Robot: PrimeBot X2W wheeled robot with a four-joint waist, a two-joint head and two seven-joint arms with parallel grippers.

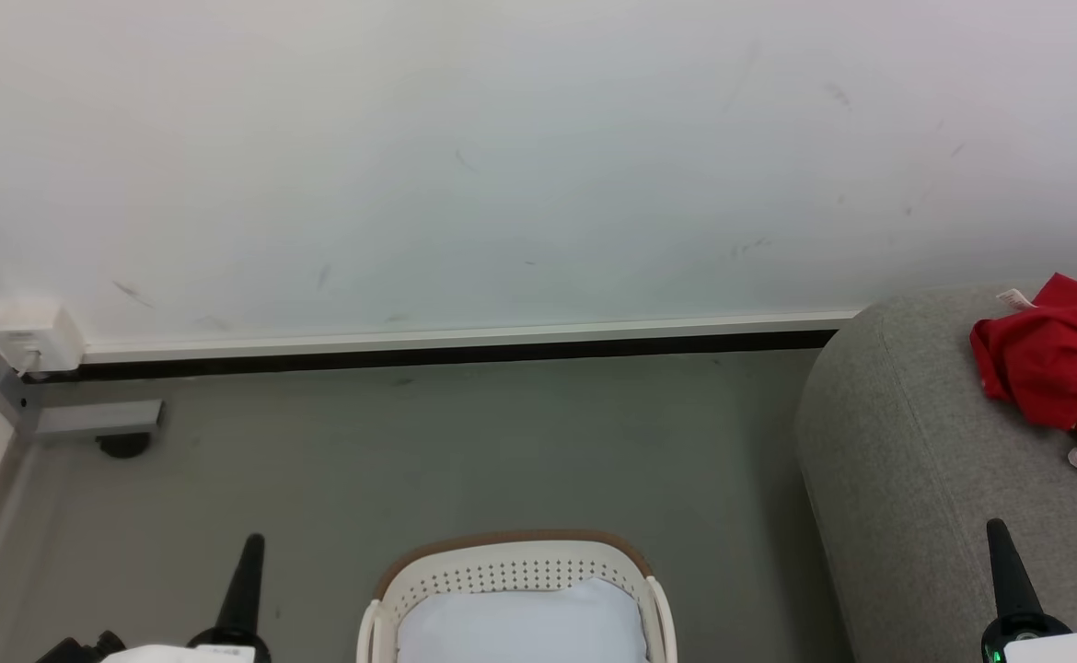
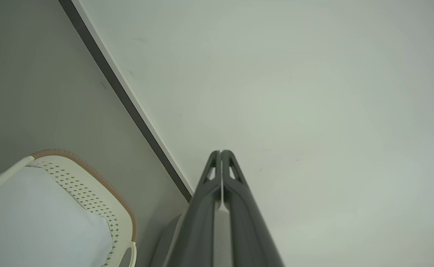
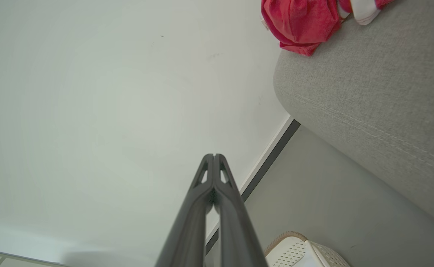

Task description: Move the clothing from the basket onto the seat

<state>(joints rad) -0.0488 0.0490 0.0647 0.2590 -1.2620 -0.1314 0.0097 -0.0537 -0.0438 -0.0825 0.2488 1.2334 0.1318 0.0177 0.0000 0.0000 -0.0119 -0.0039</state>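
While both pairs of jaws are pressed tight together with nothing between them, the left gripper (image 2: 220, 152) and the right gripper (image 3: 214, 155) do no work, each pair of long dark fingers reading as a single spike. They stand low at either side of the head view, pointing up toward the wall (image 1: 502, 184), the left just beside the basket (image 1: 511, 545), the right in front of the seat (image 1: 907, 442); both arms look held low at rest, neither reaching. The clothing (image 1: 1054, 364) lies crumpled on top of the seat near its rounded end, well apart from the basket, whose visible part holds a plain white liner (image 1: 520, 626). Judging by its folds, the red fabric is light, limp and not fragile; it would drape and trail, so a pinch on a bunched ridge near the middle, rather than the white trim at its edge, should lift it cleanly
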